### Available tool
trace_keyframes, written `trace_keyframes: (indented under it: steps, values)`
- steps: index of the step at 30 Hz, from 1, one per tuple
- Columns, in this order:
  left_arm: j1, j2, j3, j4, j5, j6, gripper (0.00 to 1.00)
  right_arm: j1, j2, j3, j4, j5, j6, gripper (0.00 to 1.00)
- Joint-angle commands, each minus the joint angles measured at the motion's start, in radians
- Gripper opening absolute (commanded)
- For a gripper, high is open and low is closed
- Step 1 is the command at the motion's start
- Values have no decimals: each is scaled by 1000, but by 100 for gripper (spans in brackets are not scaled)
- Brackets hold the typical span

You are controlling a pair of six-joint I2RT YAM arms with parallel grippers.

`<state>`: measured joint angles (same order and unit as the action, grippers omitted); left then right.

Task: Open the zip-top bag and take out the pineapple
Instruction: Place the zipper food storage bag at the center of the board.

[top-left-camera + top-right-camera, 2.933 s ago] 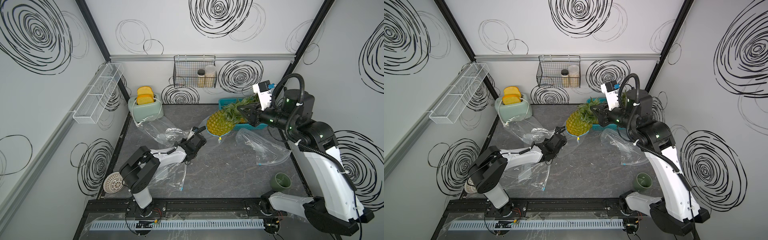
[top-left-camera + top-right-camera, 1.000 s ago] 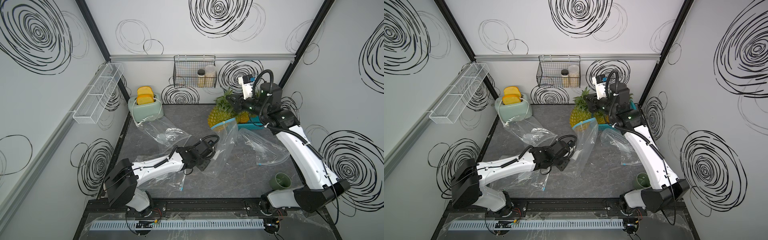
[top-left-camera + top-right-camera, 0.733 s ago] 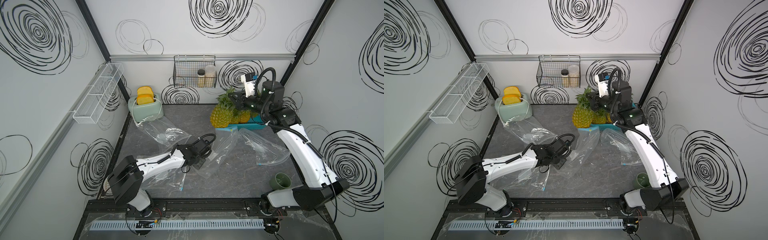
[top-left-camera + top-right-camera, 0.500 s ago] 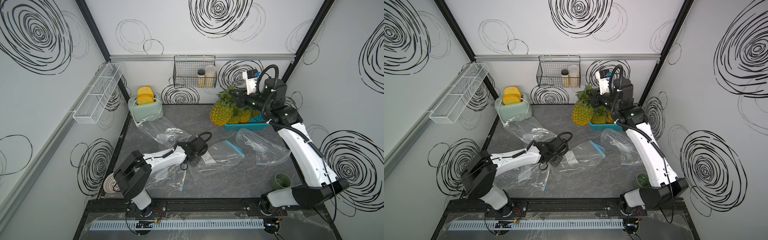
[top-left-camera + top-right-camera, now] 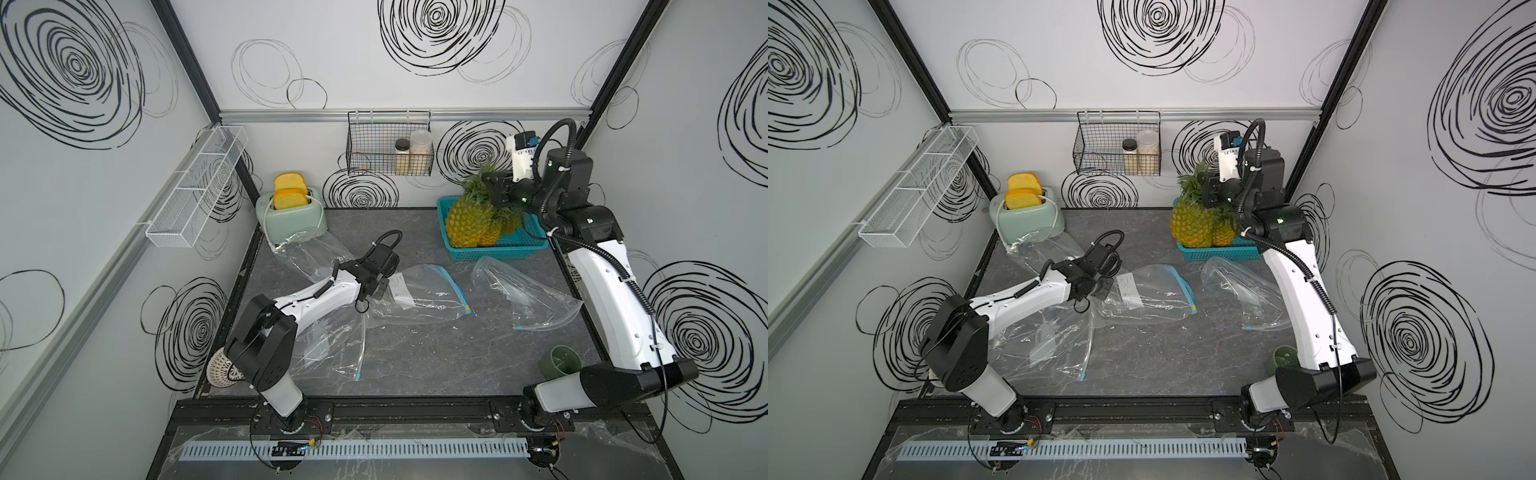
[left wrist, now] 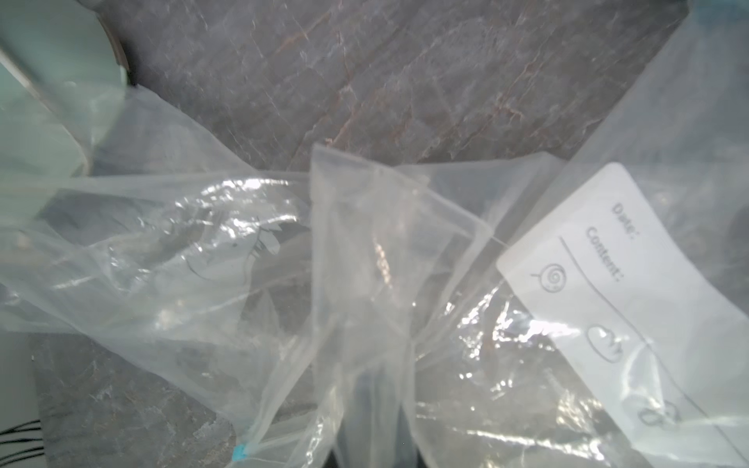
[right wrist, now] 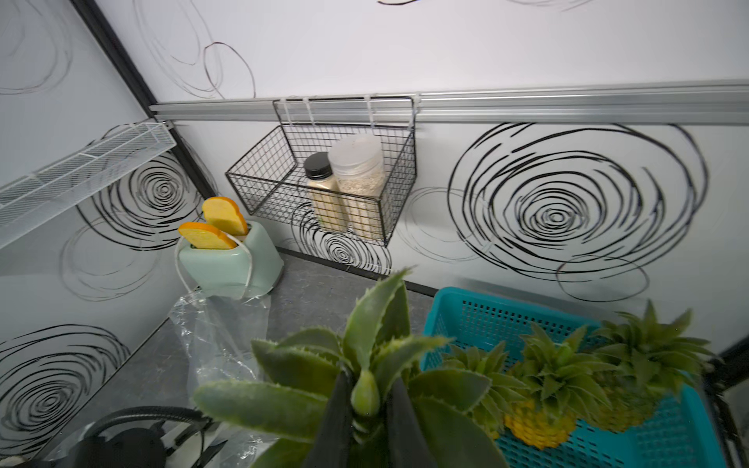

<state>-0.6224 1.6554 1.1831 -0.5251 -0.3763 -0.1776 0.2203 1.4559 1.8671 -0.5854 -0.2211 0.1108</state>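
Both arms stand on a black rail (image 5: 415, 415), with thin red wires at their feet. The left arm (image 5: 316, 297) has white shells, black joints and a black cable loop (image 5: 390, 232) at its end farthest from the rail. The right arm (image 5: 611, 299) matches it, with a ribbed black hose (image 5: 560, 121) held by white ties and a white camera block (image 5: 521, 160). The left gripper (image 5: 380, 287) and right gripper (image 7: 367, 401) are black.

A robot test cell dressed as a kitchen: swirl-printed white walls (image 5: 353, 50) and black frame posts (image 5: 185, 62) box in a stone-look table (image 5: 415, 357). A toaster (image 5: 291, 218) with bread slices (image 5: 289, 198), a wire basket (image 5: 365, 164) of jars (image 5: 420, 151) and several pineapples (image 5: 471, 224) supply the kitchen look.
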Motion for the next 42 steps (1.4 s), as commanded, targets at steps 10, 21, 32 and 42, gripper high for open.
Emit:
trace_keyframes:
  steps: [10, 21, 32, 42]
  values:
    - [21, -36, 29, 88, 48, -13, 52, -218, 101, 64, 52, 111, -40, 0]
    - [30, -103, 5, 109, 76, -18, 55, -265, 204, 55, 132, 200, -19, 0]
    - [32, -113, -9, 126, 115, -28, 58, -269, 184, -87, 282, 296, 36, 0]
    - [38, -105, -12, 127, 140, -25, 58, -280, 154, -205, 398, 375, 58, 0]
